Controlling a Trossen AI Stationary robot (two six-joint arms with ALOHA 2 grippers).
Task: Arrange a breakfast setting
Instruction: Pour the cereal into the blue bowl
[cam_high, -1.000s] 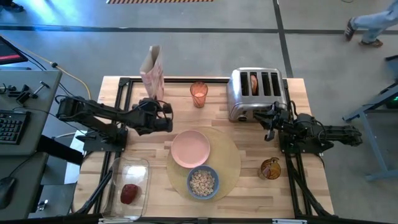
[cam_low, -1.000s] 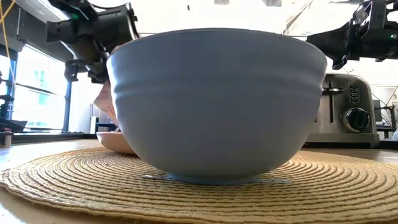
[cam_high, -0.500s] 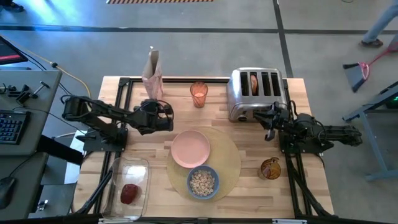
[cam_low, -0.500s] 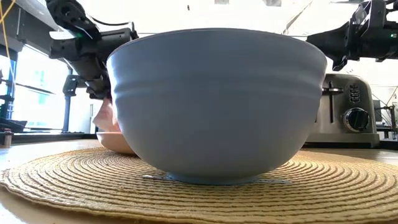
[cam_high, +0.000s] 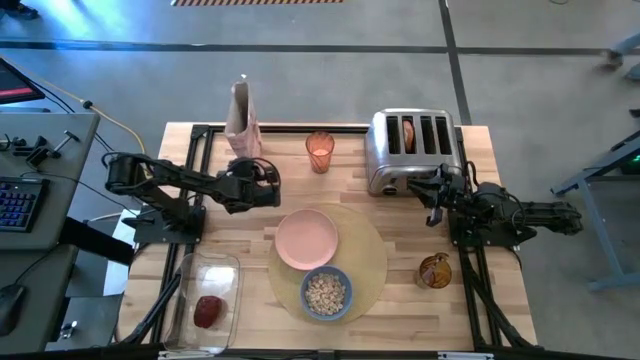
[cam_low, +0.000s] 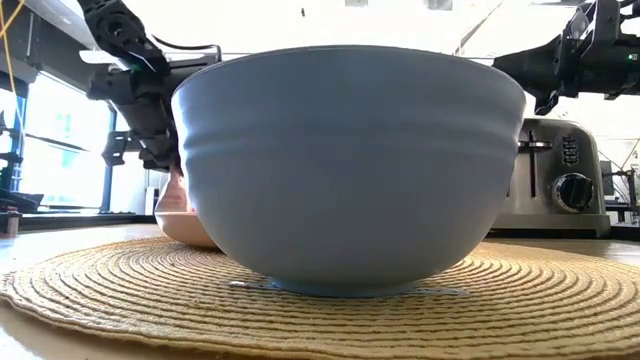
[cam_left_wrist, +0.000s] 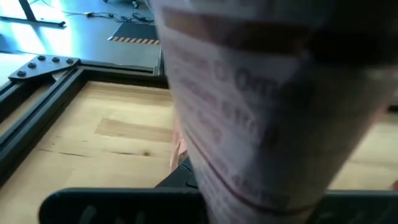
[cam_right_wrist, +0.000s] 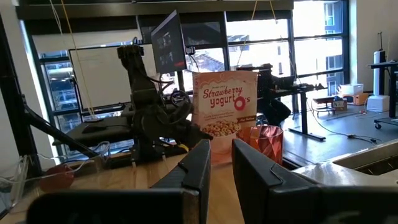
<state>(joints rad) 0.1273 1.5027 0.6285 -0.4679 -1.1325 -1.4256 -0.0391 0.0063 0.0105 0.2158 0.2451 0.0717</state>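
A pink cereal bag stands upright near the table's far edge; it also shows in the right wrist view. My left gripper is shut on it low down. The tan placemat carries the pink plate and the blue bowl of cereal. The amber glass stands on the table right of the placemat. A bagel half sticks up from a toaster slot. The red apple lies in the clear container. My right gripper is open and empty in front of the toaster. No spoon shows. My left gripper holds the cereal bag by its lower part, coming level from the table's left side. The bag covers about half of the left wrist view and hides the fingers. The bag stands upright; whether its bottom rests on the table I cannot tell.
The chrome toaster stands at the far right. An orange glass stands at the far edge, right of the bag. The clear container sits at the near left corner. Bare wood lies between the bag and the plate.
My left gripper has turned the cereal bag from tilted to upright, and its arm has sunk a little toward the table.
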